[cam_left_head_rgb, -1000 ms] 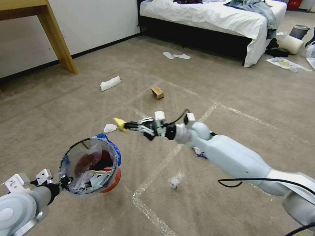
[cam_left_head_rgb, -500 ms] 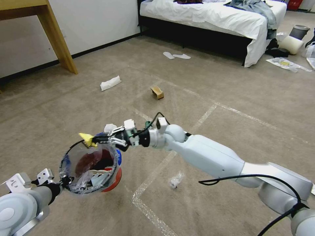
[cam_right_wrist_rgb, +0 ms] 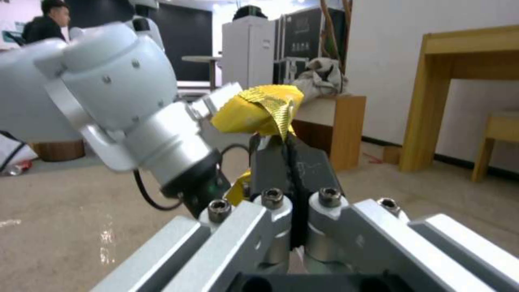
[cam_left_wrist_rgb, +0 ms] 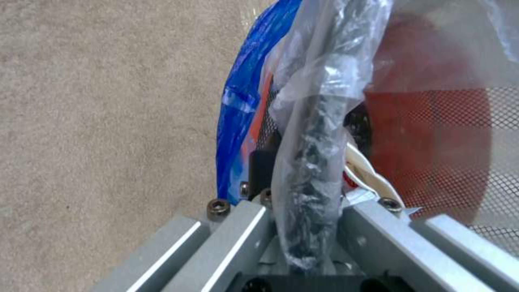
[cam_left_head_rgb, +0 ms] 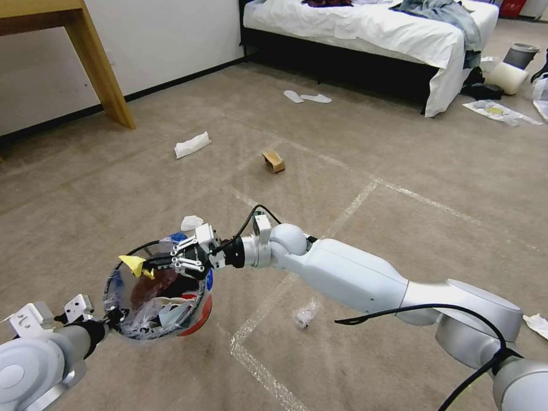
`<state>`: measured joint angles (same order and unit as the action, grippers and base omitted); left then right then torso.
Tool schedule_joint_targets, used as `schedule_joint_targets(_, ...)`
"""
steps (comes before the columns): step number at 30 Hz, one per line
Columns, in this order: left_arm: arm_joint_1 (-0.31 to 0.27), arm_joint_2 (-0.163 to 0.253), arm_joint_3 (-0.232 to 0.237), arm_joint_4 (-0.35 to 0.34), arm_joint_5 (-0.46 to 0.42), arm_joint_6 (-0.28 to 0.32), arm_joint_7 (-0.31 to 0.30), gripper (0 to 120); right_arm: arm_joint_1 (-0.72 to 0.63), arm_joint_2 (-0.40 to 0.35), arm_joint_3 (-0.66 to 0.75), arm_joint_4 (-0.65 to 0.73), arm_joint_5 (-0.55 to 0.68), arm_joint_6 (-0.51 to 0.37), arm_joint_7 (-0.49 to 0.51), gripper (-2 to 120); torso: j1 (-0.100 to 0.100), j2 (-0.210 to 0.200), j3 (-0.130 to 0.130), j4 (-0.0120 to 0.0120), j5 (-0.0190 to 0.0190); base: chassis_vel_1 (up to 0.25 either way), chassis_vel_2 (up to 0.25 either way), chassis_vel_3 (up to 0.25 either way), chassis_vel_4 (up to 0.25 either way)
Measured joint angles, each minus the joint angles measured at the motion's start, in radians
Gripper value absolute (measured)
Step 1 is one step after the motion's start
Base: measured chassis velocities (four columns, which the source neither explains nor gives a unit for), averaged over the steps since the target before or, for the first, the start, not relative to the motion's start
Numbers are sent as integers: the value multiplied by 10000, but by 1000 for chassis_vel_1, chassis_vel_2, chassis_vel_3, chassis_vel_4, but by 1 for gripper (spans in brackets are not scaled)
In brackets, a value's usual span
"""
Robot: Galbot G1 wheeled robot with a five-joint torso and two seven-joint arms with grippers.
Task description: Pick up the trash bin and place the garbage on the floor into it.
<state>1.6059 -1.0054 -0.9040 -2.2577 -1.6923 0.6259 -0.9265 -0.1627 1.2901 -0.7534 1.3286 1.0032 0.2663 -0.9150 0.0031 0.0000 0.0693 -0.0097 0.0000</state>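
**Yellow scrap held over the bin**

Nearest the robot, the left gripper (cam_left_head_rgb: pixel 114 317) has its jaws clamped on the near rim of the trash bin (cam_left_head_rgb: pixel 157 294), pinching the black rim and the clear liner together, and carries the bin just above the floor (cam_left_head_rgb: pixel 399 240). The bin tilts with its mouth up; litter already lies inside it.

Directly over the bin's open mouth, the right gripper (cam_left_head_rgb: pixel 151 264) reaches in from the far right side, jaws closed tight on a crumpled yellow scrap (cam_left_head_rgb: pixel 133 264). From the right wrist the scrap (cam_right_wrist_rgb: pixel 259 109) sticks out beyond the black fingertips (cam_right_wrist_rgb: pixel 270 162).

On the carpet just right of the bin lies a crumpled clear wrapper (cam_left_head_rgb: pixel 305 315) beside a tape line. Just behind the bin sits a small white tissue (cam_left_head_rgb: pixel 191 222). Farther beyond the bin lies a brown carton (cam_left_head_rgb: pixel 274 160), and left of it a long white tissue (cam_left_head_rgb: pixel 192 144). Well beyond the bin stand a wooden worktop leg (cam_left_head_rgb: pixel 100 68) and a bed (cam_left_head_rgb: pixel 371 28).
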Motion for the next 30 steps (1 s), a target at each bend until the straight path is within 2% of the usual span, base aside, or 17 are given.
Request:
schedule_joint_targets(13,9,-48,-11,-71,6,5,-6,0,-68,0,-98,-740,-1385,689,85,0,0,0,0,0,0,0,0,0,0)
schedule_joint_targets(15,3,-45,-12,-74,3,5,-6,0,-70,-1,-98,-794,-1573,738,208,4,0,0,0,0,0,0,0,0,0)
schedule_joint_targets(16,-2,-41,-12,-78,1,5,-6,0,-69,-1,-104,-849,-1748,797,307,12,0,0,0,0,0,0,0,0,0)
schedule_joint_targets(18,-4,-40,-12,-87,1,5,-6,0,-70,-1,-109,-874,-1841,802,324,15,0,0,0,0,0,0,0,0,0)
schedule_joint_targets(20,-9,-42,-10,-102,-1,5,-7,0,-62,-7,-60,-924,-2132,628,180,27,0,0,0,0,0,0,0,0,0)
schedule_joint_targets(23,-9,-42,-9,-102,-1,5,-6,0,-42,-18,-33,-951,-2240,587,117,33,0,0,0,0,0,0,0,0,0)
schedule_joint_targets(24,-10,-41,-9,-103,-3,5,-6,0,-19,-31,-23,-954,-2305,561,79,42,0,0,0,0,0,0,0,0,0)
schedule_joint_targets(26,-14,-40,-10,-102,-4,5,-6,0,-12,-33,-22,-958,-2325,552,71,42,0,1,0,0,0,0,0,0,0)
schedule_joint_targets(27,-23,-48,-10,-102,-4,5,-6,0,7,-14,-22,-1011,-2370,555,73,53,0,0,0,0,0,0,0,0,0)
schedule_joint_targets(28,-23,-48,-10,-102,-4,5,-6,0,7,-14,-22,-1011,-2370,555,73,53,0,0,0,0,0,0,0,0,0)
schedule_joint_targets(30,-28,-57,-5,-102,-4,5,-6,0,37,52,-23,-1126,-2525,563,79,64,0,0,0,0,1,0,0,0,0)
